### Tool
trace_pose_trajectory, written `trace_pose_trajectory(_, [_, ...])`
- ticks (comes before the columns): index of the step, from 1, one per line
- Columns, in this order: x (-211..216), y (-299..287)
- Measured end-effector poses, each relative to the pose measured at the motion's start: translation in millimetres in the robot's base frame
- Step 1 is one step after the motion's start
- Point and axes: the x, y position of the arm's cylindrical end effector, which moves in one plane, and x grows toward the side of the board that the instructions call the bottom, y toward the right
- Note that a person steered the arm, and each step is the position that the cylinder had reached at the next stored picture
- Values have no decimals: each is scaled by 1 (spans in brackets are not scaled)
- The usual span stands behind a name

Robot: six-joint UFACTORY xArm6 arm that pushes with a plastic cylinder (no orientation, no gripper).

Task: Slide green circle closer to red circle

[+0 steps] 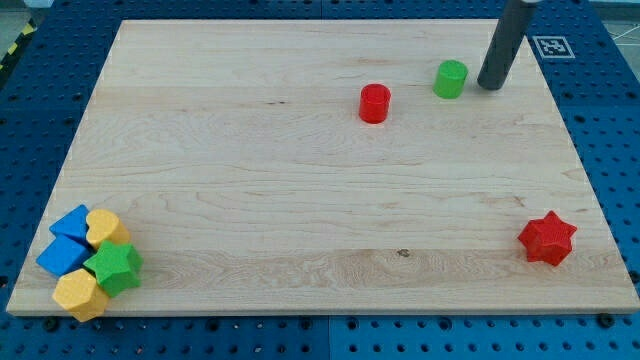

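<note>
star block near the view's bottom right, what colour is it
Red; the star block shows clearly in the camera view.

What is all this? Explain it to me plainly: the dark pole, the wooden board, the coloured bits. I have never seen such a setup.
There is one picture, from a single camera that looks down at an angle on a wooden board resting on a blue perforated table.

The dark pole at the view's top right is the end of a robot arm. It has no hand; it holds nothing and only pushes things with my tip, which rests on the board.

Just to the view's left of my tip, with a small gap, stands the green circle, a short cylinder. Further left and a little lower is the red circle; the two are apart.

Near the view's bottom right lies a red star. In the bottom left corner is a tight cluster: two blue blocks, a yellow block, a green star and another yellow block.
</note>
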Motion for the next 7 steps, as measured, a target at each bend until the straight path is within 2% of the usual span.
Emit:
trace_pose_trajectory(1, [10,-11])
trace_pose_trajectory(3, [-2,-12])
trace_pose_trajectory(6, [23,-96])
trace_pose_trajectory(7, [24,-88])
